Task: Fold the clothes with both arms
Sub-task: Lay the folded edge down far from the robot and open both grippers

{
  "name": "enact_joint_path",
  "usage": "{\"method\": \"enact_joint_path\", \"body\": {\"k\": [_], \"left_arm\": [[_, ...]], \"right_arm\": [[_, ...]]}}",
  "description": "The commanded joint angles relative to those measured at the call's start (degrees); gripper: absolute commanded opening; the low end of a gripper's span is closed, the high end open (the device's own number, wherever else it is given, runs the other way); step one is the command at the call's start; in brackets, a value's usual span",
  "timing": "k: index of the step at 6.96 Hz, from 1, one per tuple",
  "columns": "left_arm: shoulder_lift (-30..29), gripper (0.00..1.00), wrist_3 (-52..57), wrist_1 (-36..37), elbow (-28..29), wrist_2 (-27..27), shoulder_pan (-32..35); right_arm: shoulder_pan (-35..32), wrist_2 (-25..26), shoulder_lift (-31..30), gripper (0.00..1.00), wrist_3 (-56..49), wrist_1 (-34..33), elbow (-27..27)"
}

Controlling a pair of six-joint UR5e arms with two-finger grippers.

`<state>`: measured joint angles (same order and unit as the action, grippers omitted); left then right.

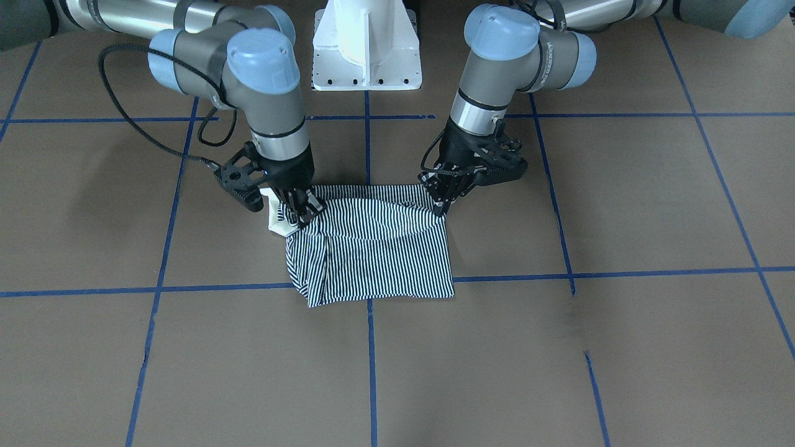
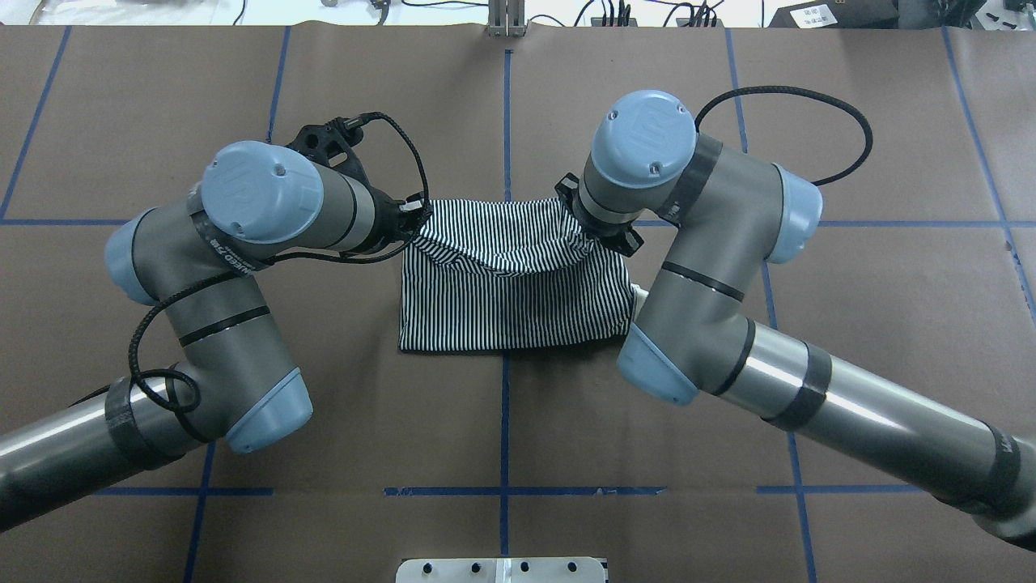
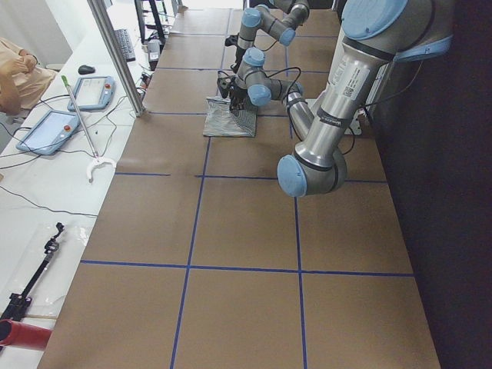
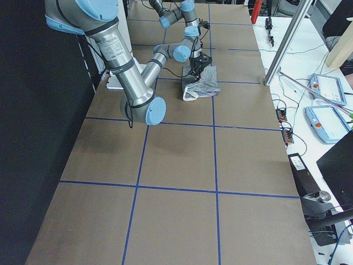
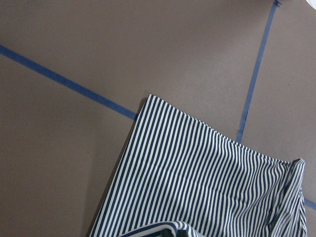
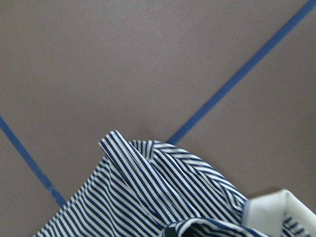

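Observation:
The navy-and-white striped polo shirt [image 1: 372,254] lies folded in a rough rectangle on the brown table, and it also shows in the overhead view [image 2: 518,308]. Its cream collar [image 1: 273,220] sticks out beside my right gripper. My left gripper [image 1: 444,202] is shut on one corner of the shirt's upper layer. My right gripper [image 1: 303,211] is shut on the other corner. The striped edge sags between them, slightly raised. In the overhead view both grippers show. Both wrist views show striped cloth [image 5: 197,182] [image 6: 148,197] and the table, no fingers.
The white pedestal base [image 1: 366,49] stands at the robot's side of the table. Blue tape lines [image 1: 369,347] grid the brown surface. A side bench with tablets [image 3: 46,131] [image 4: 325,88] and tools runs along the far edge, and a person sits there.

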<state>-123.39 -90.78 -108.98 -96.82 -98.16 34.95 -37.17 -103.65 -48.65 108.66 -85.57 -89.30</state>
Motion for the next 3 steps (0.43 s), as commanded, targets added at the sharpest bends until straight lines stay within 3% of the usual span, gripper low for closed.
{"method": "enact_joint_path", "body": {"k": [1,2,3], "left_arm": [[-4.9,0.08,7.2,-11.8,17.1,1.1,3.2],[-7.2,0.54,11.5,-16.3,23.9,1.1,5.3],[-7.2,0.57,11.6,-19.0,24.0,1.0,6.9]], "right_arm": [[-4.2,-4.8,7.6,0.99,-7.4,11.5,19.6],[-6.6,-5.2,10.2,1.0,-8.7,17.6,26.1],[-9.6,-9.7,10.2,1.0,-12.7,17.7,26.7]]}}
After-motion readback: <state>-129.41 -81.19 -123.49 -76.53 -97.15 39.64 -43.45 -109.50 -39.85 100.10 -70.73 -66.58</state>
